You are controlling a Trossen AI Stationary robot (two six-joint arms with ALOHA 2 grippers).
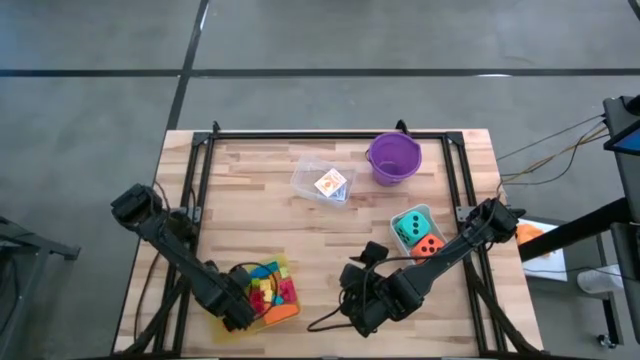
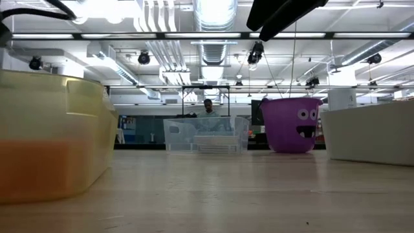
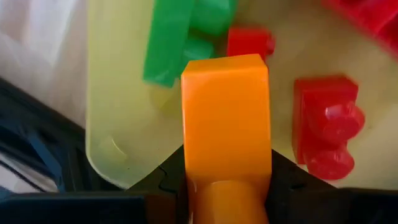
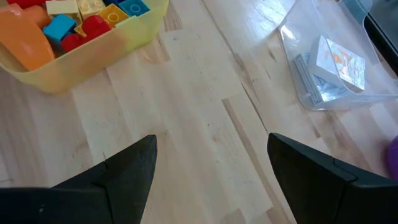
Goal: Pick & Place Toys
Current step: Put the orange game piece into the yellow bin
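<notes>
1. Held tight right in front of the left wrist camera, an orange wedge piece (image 3: 225, 118) sits between the two dark fingers of the left gripper (image 3: 227, 186). The fingers press on both of its sides, so the left gripper is closed on it.
2. Under that piece is the yellow tray (image 3: 118, 93). A green brick (image 3: 180, 37) and two red bricks (image 3: 326, 127) lie on the tray's floor, close to the orange piece.
3. From above, the left gripper (image 1: 238, 310) is down at the tray's near left corner. The tray (image 1: 291, 313) is full of small bright bricks (image 1: 268, 290) in red, green, blue and yellow.
4. Across the table, the right gripper (image 4: 211, 168) hangs over bare wood with its fingers spread wide apart. It holds nothing.
5. From above, the right gripper (image 1: 362, 300) is near the front edge of the wooden table (image 1: 260, 210), to the right of the yellow tray and apart from it.
6. Past the right gripper lies a clear plastic tub (image 4: 336, 68) with small card packs (image 4: 339, 61) inside.
7. On the right side of the table, a teal die (image 1: 411, 226) and an orange die (image 1: 429, 246) sit side by side in a small box, touching.
8. At the far side stands a purple bucket (image 1: 394, 158). It has a funny face on it in the low view.
</notes>
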